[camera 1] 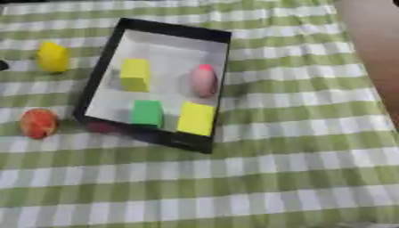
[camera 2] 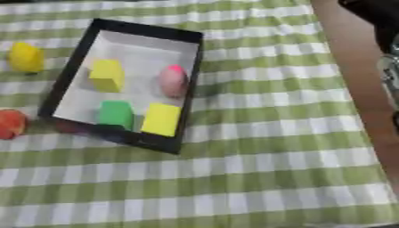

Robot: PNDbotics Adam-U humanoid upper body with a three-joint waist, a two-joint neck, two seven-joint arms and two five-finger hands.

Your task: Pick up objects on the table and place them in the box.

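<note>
A black box (camera 1: 109, 67) with a pale floor lies askew on the tabletop (camera 1: 296, 133), which is covered by a green and white checked cloth. Inside the box are four things: a yellow block (camera 1: 135, 75) toward the box's far left, a pink egg-shaped thing (camera 1: 203, 80) toward its far right, a green block (camera 1: 146, 112) at its near left, and a second yellow block (camera 1: 196, 118) at its near right, leaning against the near rim. Outside, well to the left of the box's far end, sits a yellow rounded thing (camera 1: 53, 56); beside the box's near left corner lies a red-orange round thing (camera 1: 38, 123), close to the box but apart from it. No brand, label or writing can be read on the box or the things. A dark part of the robot's right arm (camera 2: 374, 18) shows far right of the box, at the upper corner of the right eye view; only part of the hand shows there, so I cannot tell how the fingers stand.
</note>
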